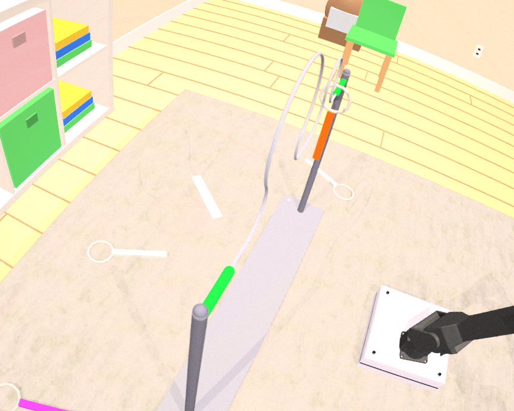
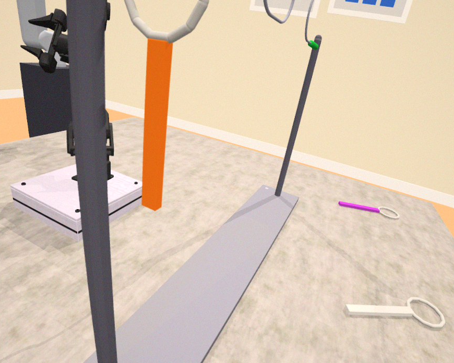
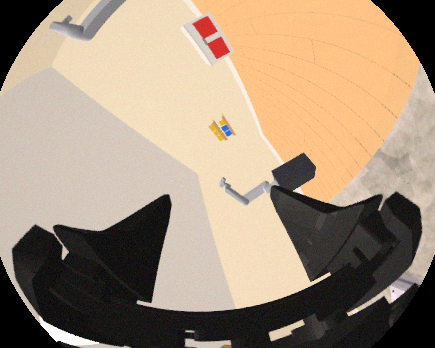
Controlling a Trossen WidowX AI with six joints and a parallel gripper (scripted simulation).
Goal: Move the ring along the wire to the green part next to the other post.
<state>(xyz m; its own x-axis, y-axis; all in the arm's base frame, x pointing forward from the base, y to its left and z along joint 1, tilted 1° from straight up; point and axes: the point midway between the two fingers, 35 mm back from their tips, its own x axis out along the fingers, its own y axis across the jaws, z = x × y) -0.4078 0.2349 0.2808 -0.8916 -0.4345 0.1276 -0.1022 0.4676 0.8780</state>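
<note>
The ring (image 1: 350, 100) (image 2: 180, 32) hangs at the green part (image 1: 343, 82) beside the far post (image 1: 309, 185) in the top view. That post (image 2: 90, 176) is nearest in the exterior view. Its orange handle (image 1: 322, 136) (image 2: 156, 124) points down, close beside the post. The grey wire (image 1: 266, 176) (image 2: 306, 23) loops up and down to the other green part (image 1: 218, 289) (image 2: 313, 45) at the other post (image 1: 195, 358) (image 2: 297, 117). My gripper (image 2: 25, 34) (image 3: 221, 196) is open and empty, raised away from the handle. It is outside the top view.
The arm's white base (image 1: 403, 305) (image 2: 47, 191) stands beside the long grey base plate (image 1: 270, 252) (image 2: 203, 265). White ring-and-handle pieces (image 1: 140, 253) (image 2: 380, 310), a magenta-handled one (image 1: 40, 405) (image 2: 358, 206) and a white strip (image 1: 206, 196) lie on the floor mat.
</note>
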